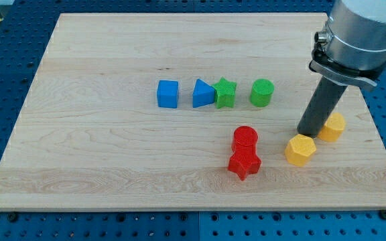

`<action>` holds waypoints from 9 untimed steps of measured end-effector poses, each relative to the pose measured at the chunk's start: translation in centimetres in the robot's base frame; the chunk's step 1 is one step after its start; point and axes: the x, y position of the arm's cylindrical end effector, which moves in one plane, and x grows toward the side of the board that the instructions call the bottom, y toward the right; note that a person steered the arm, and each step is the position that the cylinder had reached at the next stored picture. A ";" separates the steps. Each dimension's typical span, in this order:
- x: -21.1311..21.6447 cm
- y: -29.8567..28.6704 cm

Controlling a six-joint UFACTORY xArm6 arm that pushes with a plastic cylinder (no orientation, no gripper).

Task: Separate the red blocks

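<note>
Between yellow blocks [300,148] [332,126]: my tip [307,133]; red blocks [244,138] [244,163] touching.

red cylinder [245,138] upright | red star [244,163] flat | touching, star below

High oblique view over board [112,167]

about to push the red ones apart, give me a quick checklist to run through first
1. Red cylinder and red star located: ok, touching, so not yet separated.
2. My tip away from the reds: ok, it sits to the view's right.
3. Path to the reds: not ok, yellow hexagon lies near it.
4. Yellow heart beside my tip: contact cannot tell.
5. Green star, green cylinder away from the reds: ok.
</note>
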 end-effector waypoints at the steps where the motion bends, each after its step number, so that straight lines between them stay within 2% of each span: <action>1: -0.6 -2.9; 2: -0.6 -7.4; 3: -0.6 -9.2; 5: -0.7 -5.8; 8: 0.9 -7.4; 9: 0.9 -10.5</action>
